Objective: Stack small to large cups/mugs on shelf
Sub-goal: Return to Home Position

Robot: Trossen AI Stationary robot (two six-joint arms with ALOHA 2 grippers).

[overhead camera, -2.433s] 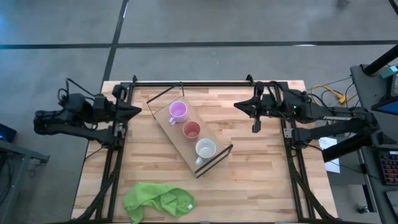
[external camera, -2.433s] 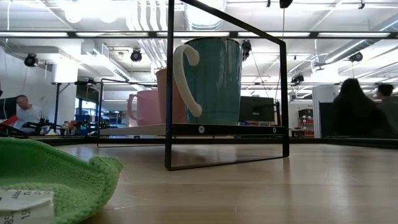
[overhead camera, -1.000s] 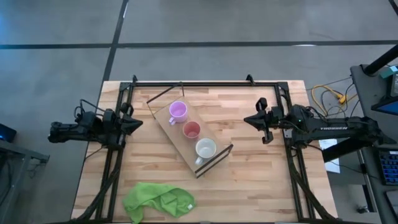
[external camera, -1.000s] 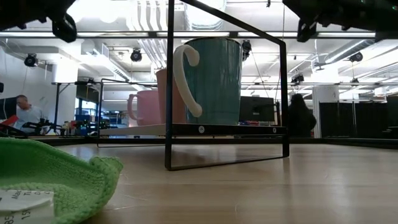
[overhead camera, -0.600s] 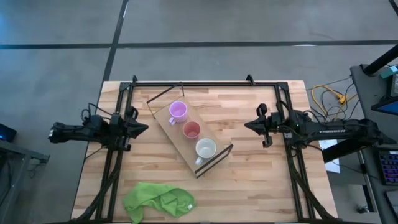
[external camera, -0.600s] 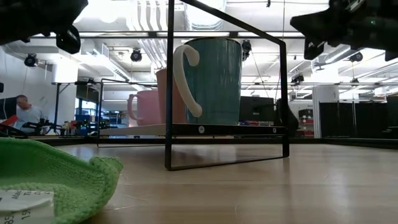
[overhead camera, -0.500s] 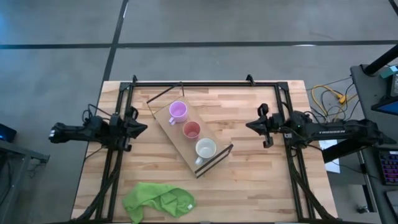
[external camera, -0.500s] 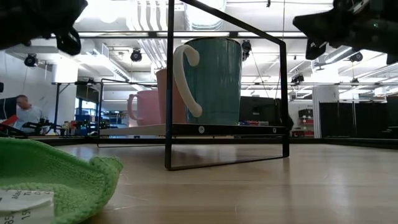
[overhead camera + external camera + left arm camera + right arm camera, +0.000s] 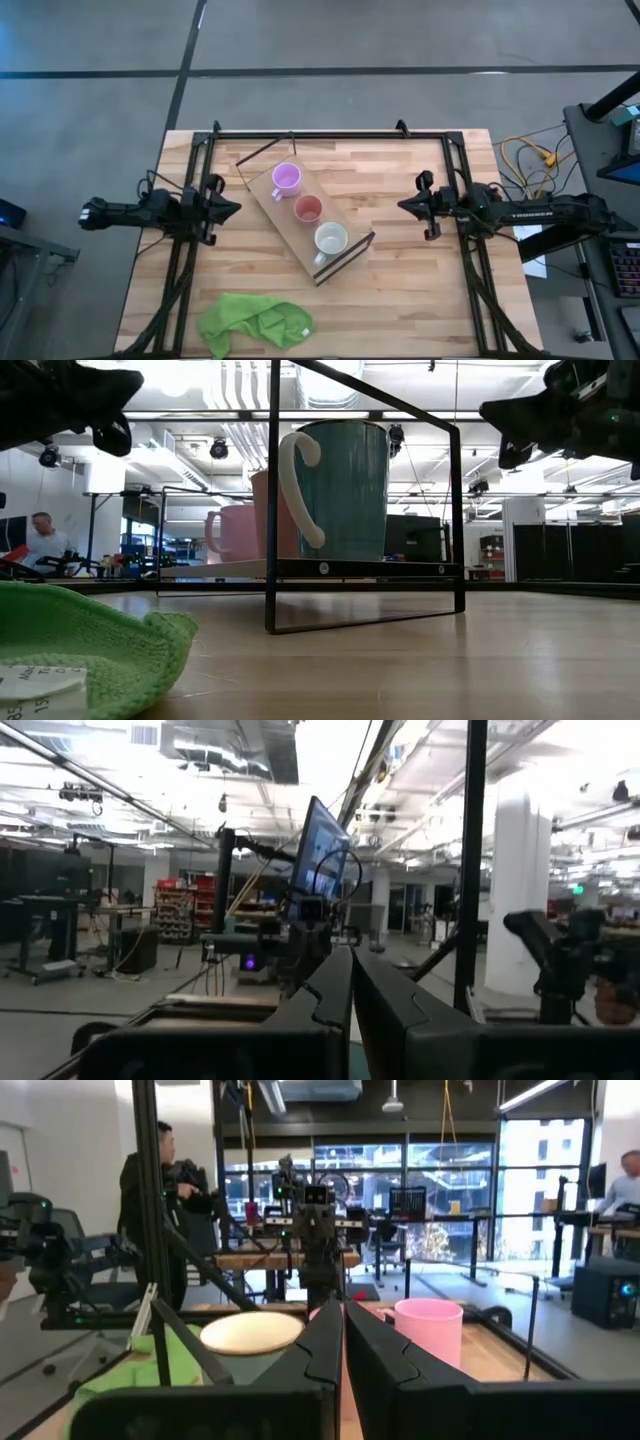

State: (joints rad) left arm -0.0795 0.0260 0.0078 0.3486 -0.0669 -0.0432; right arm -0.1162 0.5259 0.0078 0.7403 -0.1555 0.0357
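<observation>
Three cups stand upright in a row on the light-wood shelf (image 9: 288, 228), which lies slantwise mid-table: a light purple cup (image 9: 287, 178) at its far end, a smaller pink-red cup (image 9: 308, 209) in the middle, and a larger teal mug (image 9: 331, 239) at its near end. In the low view the mug (image 9: 340, 490) stands in front, its handle to the left, with the purple cup (image 9: 232, 532) behind. My left gripper (image 9: 238, 208) is shut and empty, left of the shelf. My right gripper (image 9: 402, 206) is shut and empty, right of it. Both point level at the shelf.
A crumpled green cloth (image 9: 255, 320) lies near the table's front edge, left of centre. A dark metal frame (image 9: 300, 133) runs along the far edge and both sides. Bare tabletop lies between each gripper and the shelf. People show in the room beyond.
Both arms have come down and gone toward the table's near edge. My right gripper has also drawn back toward the right edge, away from the shelf. The fingers have stayed shut. The cups and the shelf have not moved.
</observation>
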